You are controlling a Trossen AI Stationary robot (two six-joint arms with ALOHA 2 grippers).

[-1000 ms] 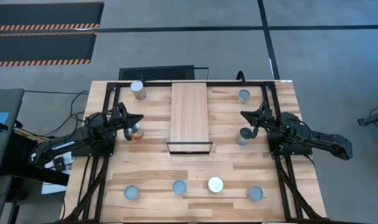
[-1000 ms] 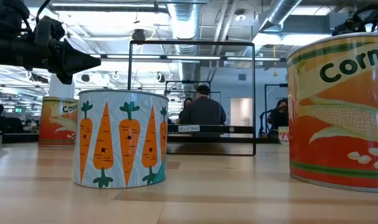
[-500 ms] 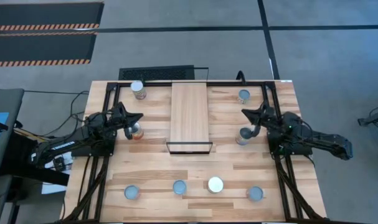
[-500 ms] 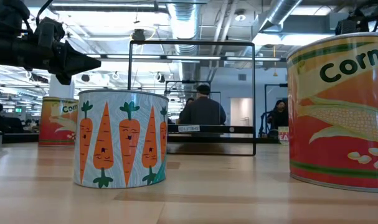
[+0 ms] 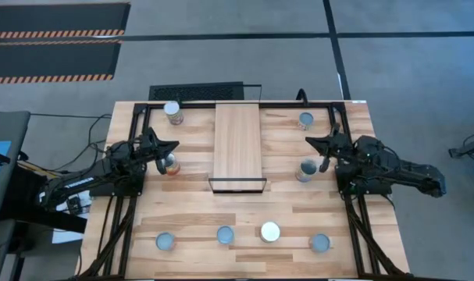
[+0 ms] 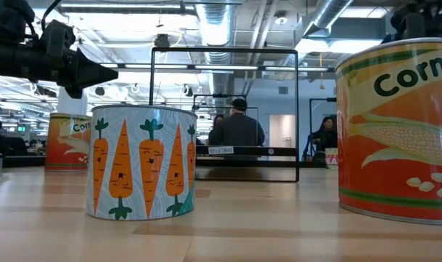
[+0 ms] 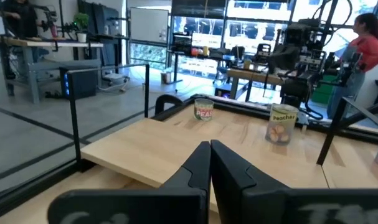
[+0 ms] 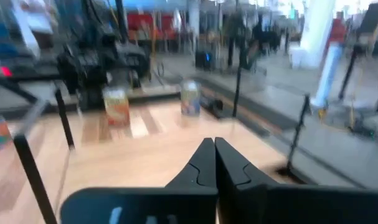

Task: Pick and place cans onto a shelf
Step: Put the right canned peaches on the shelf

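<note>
Because both the left gripper (image 5: 172, 145) and right gripper (image 5: 310, 142) are pinched together empty above cans (image 5: 305, 169) at the shelf's (image 5: 238, 143) nine and three o'clock, you'd topple them descending unopened.

The slatted wooden table (image 5: 190, 207) carries the shelf (image 5: 238, 145) and eight scattered cans (image 5: 269, 231)

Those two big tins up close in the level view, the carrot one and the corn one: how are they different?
The carrot can has a pale blue label with orange carrots; the corn can has an orange-red label with a corn cob and the word "Corn". The carrot can shows whole, the corn can is cut off by the picture's edge and looks bigger, being a taller, wider can. Both stand upright on the wooden table, untouched by either arm.
</note>
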